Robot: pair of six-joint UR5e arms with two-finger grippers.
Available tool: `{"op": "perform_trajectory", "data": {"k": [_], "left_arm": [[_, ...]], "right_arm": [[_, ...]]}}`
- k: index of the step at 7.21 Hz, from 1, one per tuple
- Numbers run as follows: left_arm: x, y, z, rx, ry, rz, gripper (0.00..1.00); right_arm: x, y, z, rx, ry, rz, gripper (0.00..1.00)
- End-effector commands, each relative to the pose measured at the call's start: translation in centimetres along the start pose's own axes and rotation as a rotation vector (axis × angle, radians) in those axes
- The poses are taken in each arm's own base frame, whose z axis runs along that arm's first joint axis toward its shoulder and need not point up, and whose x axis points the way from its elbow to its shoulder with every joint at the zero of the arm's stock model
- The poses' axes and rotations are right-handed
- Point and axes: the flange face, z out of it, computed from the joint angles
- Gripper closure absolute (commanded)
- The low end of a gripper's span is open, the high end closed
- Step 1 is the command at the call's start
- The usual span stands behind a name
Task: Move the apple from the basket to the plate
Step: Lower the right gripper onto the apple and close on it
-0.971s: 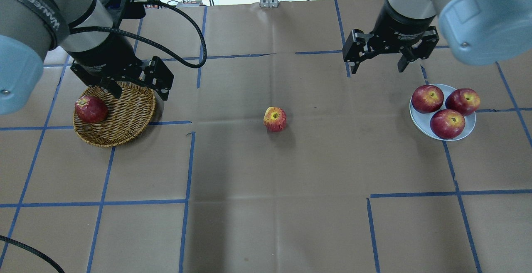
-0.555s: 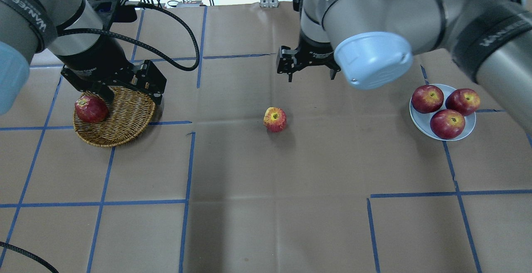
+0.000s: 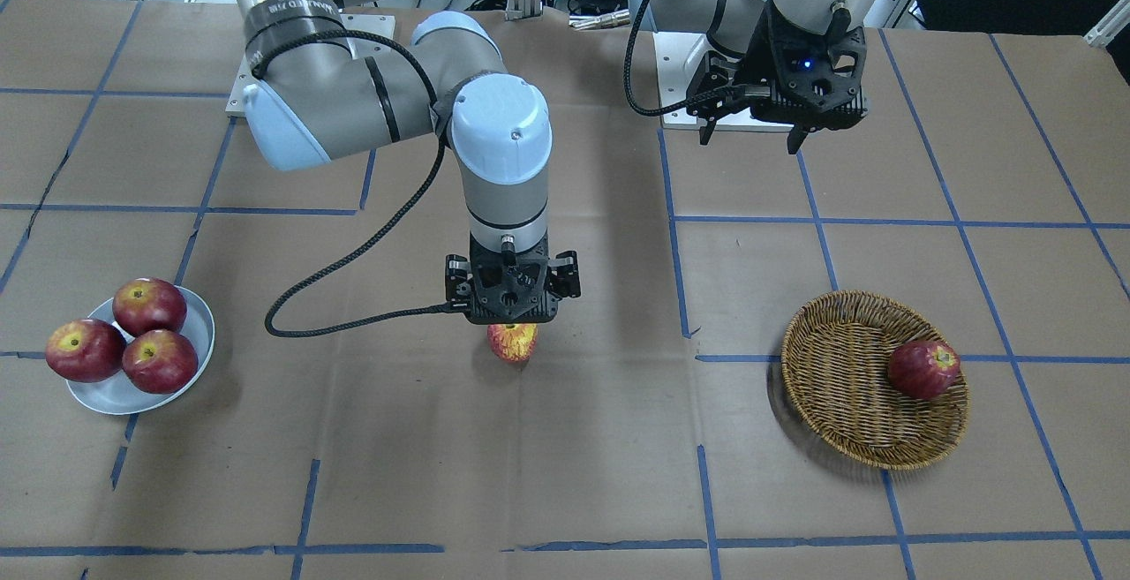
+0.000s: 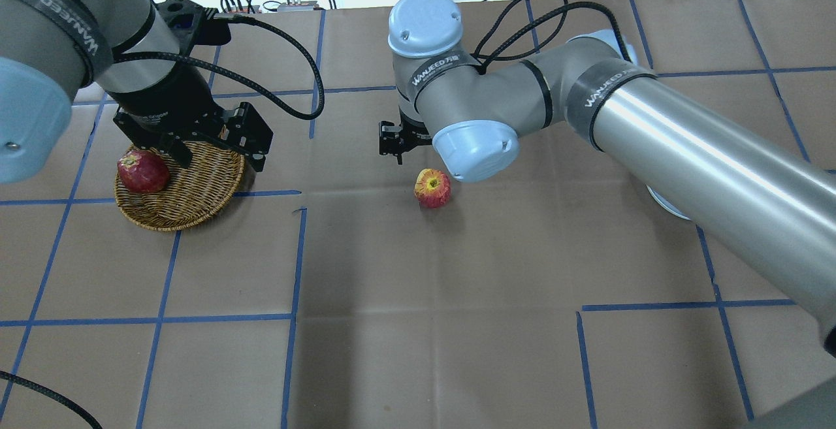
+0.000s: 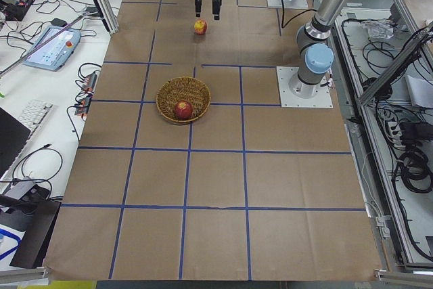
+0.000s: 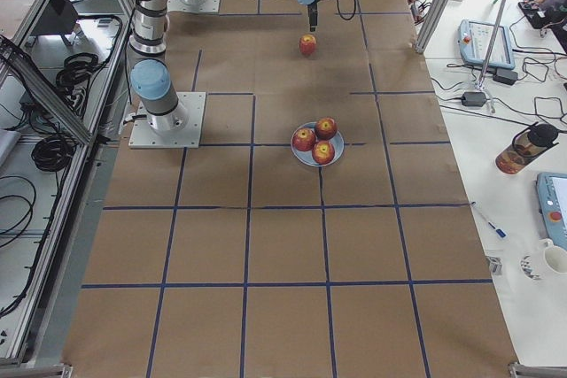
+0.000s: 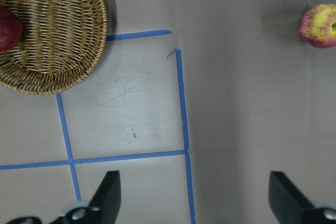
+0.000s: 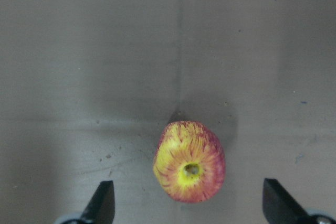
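we think the apple (image 8: 190,162) is firm, smooth and slippery, so we would squeeze its fat middle. our right gripper (image 8: 190,208) and left gripper (image 7: 197,198) gape wide, both empty.

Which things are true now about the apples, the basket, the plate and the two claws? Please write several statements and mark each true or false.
1. The right claw is open above the yellow-red apple. True.
2. The yellow-red apple lies on the plate. False: it lies on the table, between plate and basket.
3. The basket holds one dark red apple. True.
4. The left claw grips an apple. False: it is open and empty.
5. The plate holds three red apples. True.
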Motion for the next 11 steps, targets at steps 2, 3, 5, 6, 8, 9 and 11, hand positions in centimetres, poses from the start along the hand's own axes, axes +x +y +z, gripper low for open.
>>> {"op": "perform_trajectory", "data": {"k": [2,3,5,6,8,9,11], "left_arm": [[1.1,0.6,0.5,-0.004,0.0,0.045,0.01],[1.2,0.3,0.7,-0.007,0.004,0.031,0.01],[1.2,0.8,0.6,-0.006,0.004,0.042,0.01],[1.2,0.6,0.8,-0.01,0.004,0.04,0.01],[1.2,0.6,0.9,-0.012,0.004,0.04,0.01],[1.2,0.7,0.9,-0.012,0.004,0.04,0.01],[1.2,0.8,0.7,-0.01,0.004,0.042,0.01]], "right_arm": [[-0.2,-0.6,5.4,-0.033,0.051,-0.076,0.0],[-0.2,-0.6,6.6,-0.05,0.058,-0.078,0.0],[0.2,0.5,8.1,-0.071,0.063,-0.078,0.0],[0.2,0.7,8.4,-0.029,0.041,-0.074,0.0],[0.4,1.0,9.4,-0.026,0.048,-0.063,0.0],[0.4,0.9,9.4,-0.021,0.046,-0.065,0.05],[0.3,0.9,9.4,-0.023,0.039,-0.068,0.33]]}}
